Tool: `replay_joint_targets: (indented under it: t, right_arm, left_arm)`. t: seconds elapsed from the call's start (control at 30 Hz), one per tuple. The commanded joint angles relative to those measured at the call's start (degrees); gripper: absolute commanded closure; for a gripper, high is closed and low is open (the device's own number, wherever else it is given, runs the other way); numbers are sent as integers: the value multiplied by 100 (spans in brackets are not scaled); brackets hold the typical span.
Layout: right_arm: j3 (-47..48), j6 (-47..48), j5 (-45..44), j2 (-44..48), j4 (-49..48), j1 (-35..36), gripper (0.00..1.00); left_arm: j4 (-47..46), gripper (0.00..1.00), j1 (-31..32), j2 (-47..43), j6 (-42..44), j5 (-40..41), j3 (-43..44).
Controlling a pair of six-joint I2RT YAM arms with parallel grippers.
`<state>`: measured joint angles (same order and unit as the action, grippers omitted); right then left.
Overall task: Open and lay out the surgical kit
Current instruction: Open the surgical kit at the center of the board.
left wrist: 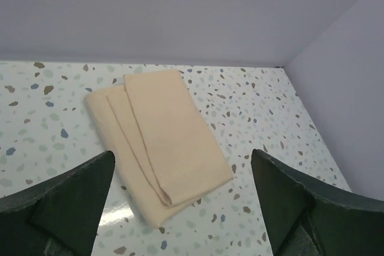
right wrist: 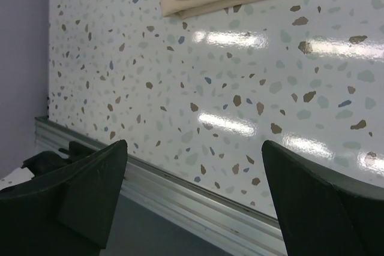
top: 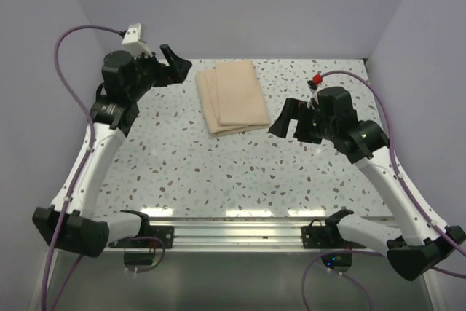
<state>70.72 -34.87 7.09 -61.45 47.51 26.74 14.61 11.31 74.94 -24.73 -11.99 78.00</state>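
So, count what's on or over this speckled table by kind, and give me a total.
Folded beige cloth bundle: 1
Black two-finger grippers: 2 (left gripper and right gripper, both open and holding nothing)
Total: 3

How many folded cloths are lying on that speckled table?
1: the folded tan cloth lies near the far edge of the table, about midway across. Anything wrapped inside it is hidden.
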Motion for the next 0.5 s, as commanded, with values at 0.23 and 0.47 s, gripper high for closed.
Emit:
replay_joint_targets:
  t: [0.23, 0.47]
  right_arm:
    - [1412, 639, 5, -1577, 152, 717, 2]
    - [3701, 1377, -1060, -4021, 980, 1307, 7]
  left_arm:
    - [-1115, 12, -33, -1141, -2107, -1121, -2431]
    - [621, 9, -32, -1148, -982, -155, -1964]
